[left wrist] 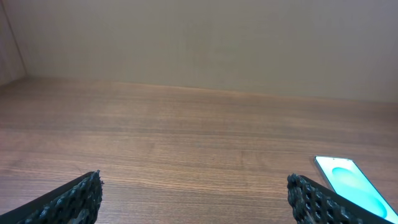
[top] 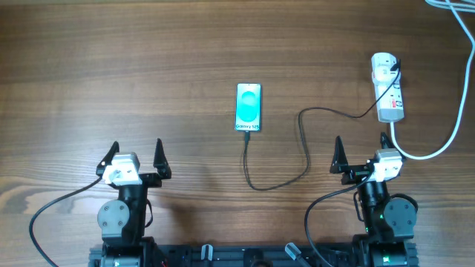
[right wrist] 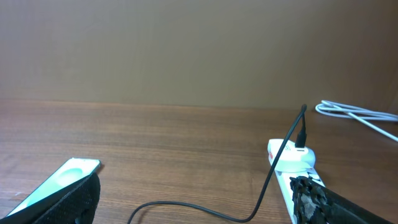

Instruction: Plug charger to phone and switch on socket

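Note:
The phone (top: 249, 107) lies flat mid-table with its cyan screen up; it also shows in the left wrist view (left wrist: 352, 185) and the right wrist view (right wrist: 61, 178). The charger (top: 305, 152), a thin black cable, runs from the phone's lower edge, loops toward me, then rises to its black plug in the socket (top: 388, 97). The socket (right wrist: 291, 163) and the cable (right wrist: 275, 169) show in the right wrist view. My left gripper (top: 134, 150) is open and empty, near-left of the phone. My right gripper (top: 361, 144) is open and empty, just short of the socket.
The socket's white lead (top: 447, 141) curves along the right edge, with another stretch of white cable at the far right corner (top: 450, 9), also seen in the right wrist view (right wrist: 354, 112). A plain wall stands behind the wooden table.

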Tool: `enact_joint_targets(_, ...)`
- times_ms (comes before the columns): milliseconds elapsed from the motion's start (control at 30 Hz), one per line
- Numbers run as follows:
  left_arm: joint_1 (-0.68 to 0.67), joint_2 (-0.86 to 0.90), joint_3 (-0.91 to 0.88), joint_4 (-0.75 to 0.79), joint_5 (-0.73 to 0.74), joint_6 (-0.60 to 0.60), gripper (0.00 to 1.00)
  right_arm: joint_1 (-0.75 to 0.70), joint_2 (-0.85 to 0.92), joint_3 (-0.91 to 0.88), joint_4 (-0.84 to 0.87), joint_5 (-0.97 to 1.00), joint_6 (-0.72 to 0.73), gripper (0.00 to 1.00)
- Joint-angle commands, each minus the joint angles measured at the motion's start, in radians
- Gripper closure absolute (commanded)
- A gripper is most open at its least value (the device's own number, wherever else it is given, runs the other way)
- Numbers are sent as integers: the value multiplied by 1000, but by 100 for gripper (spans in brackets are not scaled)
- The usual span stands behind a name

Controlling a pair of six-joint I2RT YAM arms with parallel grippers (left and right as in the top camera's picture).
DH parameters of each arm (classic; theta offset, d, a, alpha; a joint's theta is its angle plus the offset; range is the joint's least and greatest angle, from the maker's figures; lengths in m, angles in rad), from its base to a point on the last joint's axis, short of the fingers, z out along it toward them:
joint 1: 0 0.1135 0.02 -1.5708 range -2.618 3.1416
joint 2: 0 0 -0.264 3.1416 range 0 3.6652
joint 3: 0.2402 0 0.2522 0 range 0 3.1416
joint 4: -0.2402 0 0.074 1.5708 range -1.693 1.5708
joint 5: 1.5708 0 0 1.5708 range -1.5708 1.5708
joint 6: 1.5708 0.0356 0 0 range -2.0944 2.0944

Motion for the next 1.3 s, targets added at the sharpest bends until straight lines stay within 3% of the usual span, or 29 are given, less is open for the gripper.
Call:
enact_joint_targets(0, 7, -11, -5, -5, 0, 23, 0, 5, -9, -2, 3, 7, 13, 0)
enact_joint_targets(1267, 7, -8, -5, -3, 17, 23, 0, 5, -9, -2, 3, 7, 12, 0)
